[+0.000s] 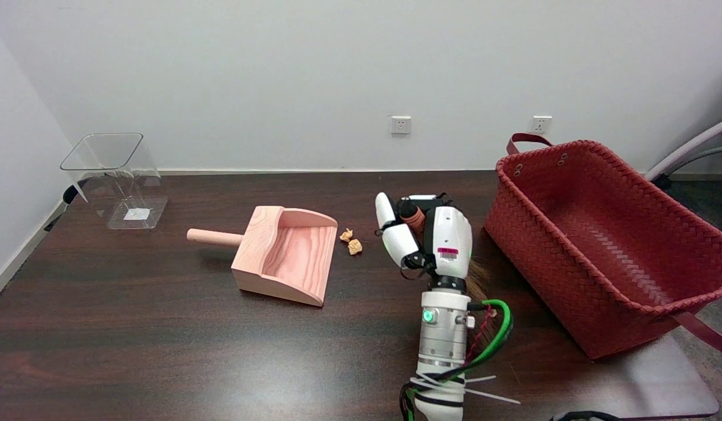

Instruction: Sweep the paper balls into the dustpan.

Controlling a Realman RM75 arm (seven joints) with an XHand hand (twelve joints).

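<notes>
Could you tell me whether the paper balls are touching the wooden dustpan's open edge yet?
Apart. The head view shows a strip of dark table between the paper balls and the wooden dustpan; they lie just right of its mouth.

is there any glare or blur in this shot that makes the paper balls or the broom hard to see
Head view: sharp overall; the two small tan paper balls read clearly beside the pale wooden dustpan. Soft ceiling glare streaks the dark wooden table near the front edge, away from them. The brown straw broom is mostly hidden behind the white right hand, not blurred.
</notes>
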